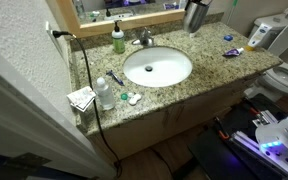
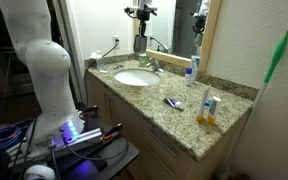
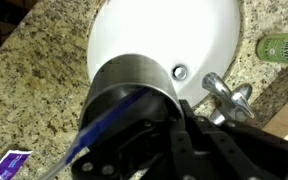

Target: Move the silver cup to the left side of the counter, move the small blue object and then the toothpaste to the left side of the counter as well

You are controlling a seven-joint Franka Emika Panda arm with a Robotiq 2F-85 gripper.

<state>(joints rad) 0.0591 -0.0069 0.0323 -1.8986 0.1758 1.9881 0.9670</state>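
My gripper (image 2: 140,27) is shut on the silver cup (image 2: 140,43) and holds it in the air above the back of the counter (image 2: 174,125), near the faucet (image 2: 156,64). The cup also shows at the top of an exterior view (image 1: 194,19). In the wrist view the cup (image 3: 134,85) fills the middle with a blue stick inside it, and my gripper's fingers (image 3: 169,118) clamp its rim. The blue-purple toothpaste (image 1: 233,52) lies flat on the counter right of the sink (image 1: 157,67); it also shows in the other views (image 2: 172,102) (image 3: 9,163). A tiny dark item (image 1: 227,39), perhaps the small blue object, lies behind it.
A green soap bottle (image 1: 118,40) stands behind the sink on the left. A clear bottle (image 1: 105,93), papers (image 1: 81,98) and small items lie at the counter's left end. A white tube with a blue top (image 2: 192,70) stands by the mirror. A toilet (image 1: 284,76) is on the right.
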